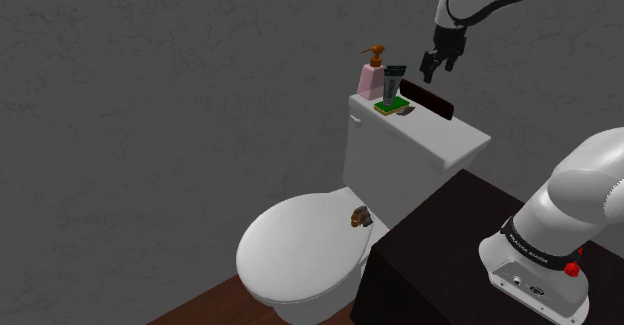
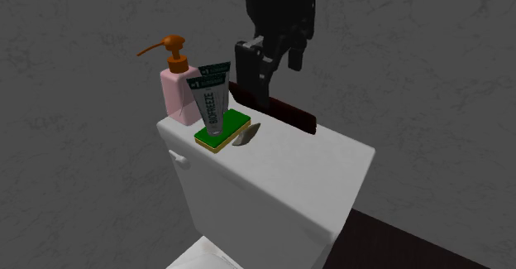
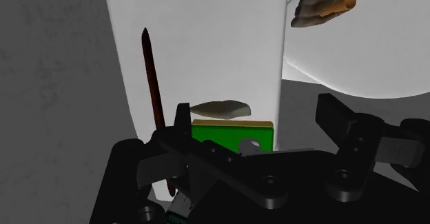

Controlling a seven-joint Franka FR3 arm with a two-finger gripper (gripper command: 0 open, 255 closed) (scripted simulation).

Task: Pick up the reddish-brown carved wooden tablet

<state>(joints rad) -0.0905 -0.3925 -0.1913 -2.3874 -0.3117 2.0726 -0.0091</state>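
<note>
Claw (image 1: 438, 66) first: black and two-fingered, it hangs with its fingers spread apart and nothing between them, just above the reddish-brown flat tablet (image 1: 428, 100). We see the tablet standing upright on its long edge along the rear of the white toilet tank lid (image 1: 445, 141), on the side nearest the grey wall, and nothing touches it.

In the wrist view the tablet (image 3: 153, 85) shows edge-on as a thin strip. It runs in line with one finger rather than through the gap.

We judge the step in hand to be the approach and line-up; the grasp itself is not yet begun. The next move calls for a small sideways shift so that the thin edge falls midway between the fingers. After that comes a straight descent and a squeeze across the tablet's thickness. A fingertip landing on the top edge could tip it, so the centring matters.

Near the tablet's front face lies a green sponge with a yellow underside (image 2: 223, 132), and a grey-green tube (image 2: 212, 93) stands on it. A small grey-beige shell-shaped piece (image 2: 246, 135) lies just beside the sponge. A pink soap bottle with an orange-brown pump (image 2: 175, 89) stands at the lid's end. Further out, a small brown lump (image 1: 360, 216) rests on the white toilet seat cover (image 1: 295, 253).
</note>
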